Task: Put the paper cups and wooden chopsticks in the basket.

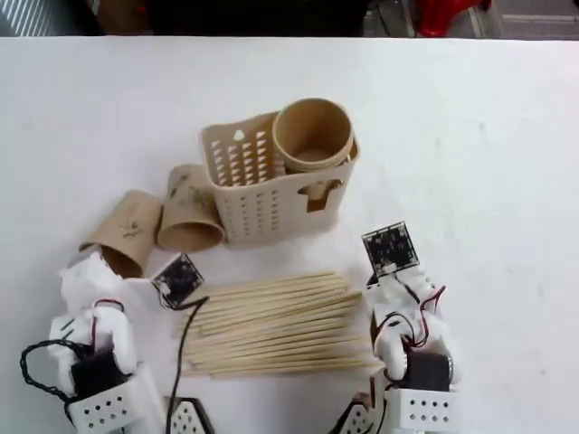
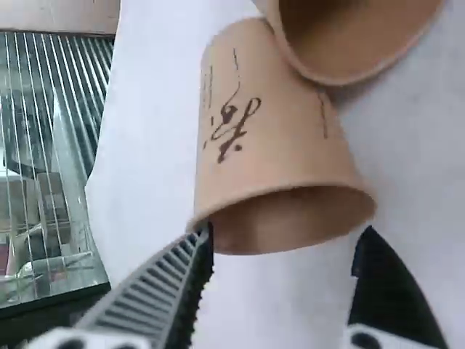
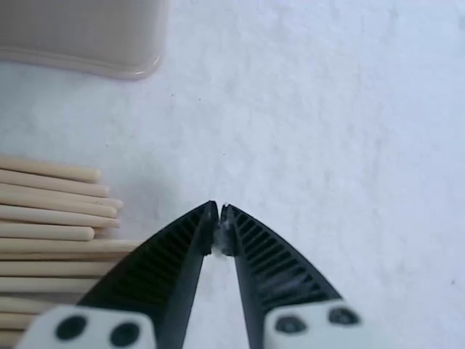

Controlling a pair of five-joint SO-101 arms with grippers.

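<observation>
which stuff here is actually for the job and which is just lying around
For the job:
- basket
- upright paper cup inside it
- inner tipped paper cup, beside the basket
- outer tipped paper cup
- wooden chopsticks, piled on the table

Just lying about:
- red object beyond the table's far edge
- metal grille off the table's side

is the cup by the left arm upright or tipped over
Tipped over. The paper cup lies on its side on the table, its open mouth facing the left tool.
</observation>
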